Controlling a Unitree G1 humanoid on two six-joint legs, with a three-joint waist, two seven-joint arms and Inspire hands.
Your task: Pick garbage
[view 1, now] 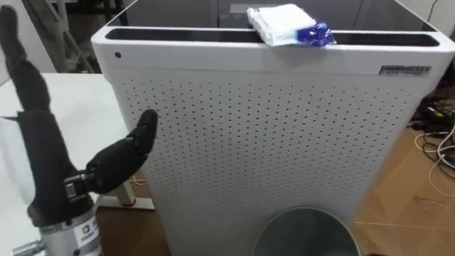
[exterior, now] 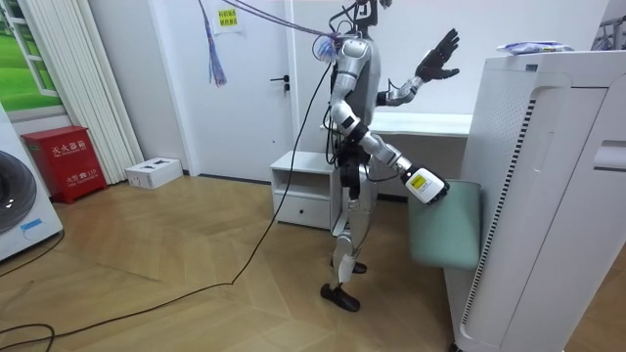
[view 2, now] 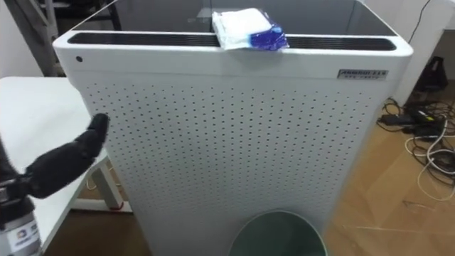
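Garbage, a white and blue packet (view 1: 290,25), lies on top of the tall white perforated cabinet (view 1: 270,142). The robot stands facing it, left hand (view 1: 43,156) raised, fingers spread wide, holding nothing. Its right arm reaches the green bin (view 1: 306,231); how the right hand grips there I cannot tell.

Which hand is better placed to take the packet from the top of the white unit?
Left. The left hand is raised and open beside the unit, nearer the packet on top. The right arm is down at the bin, so probably busy.
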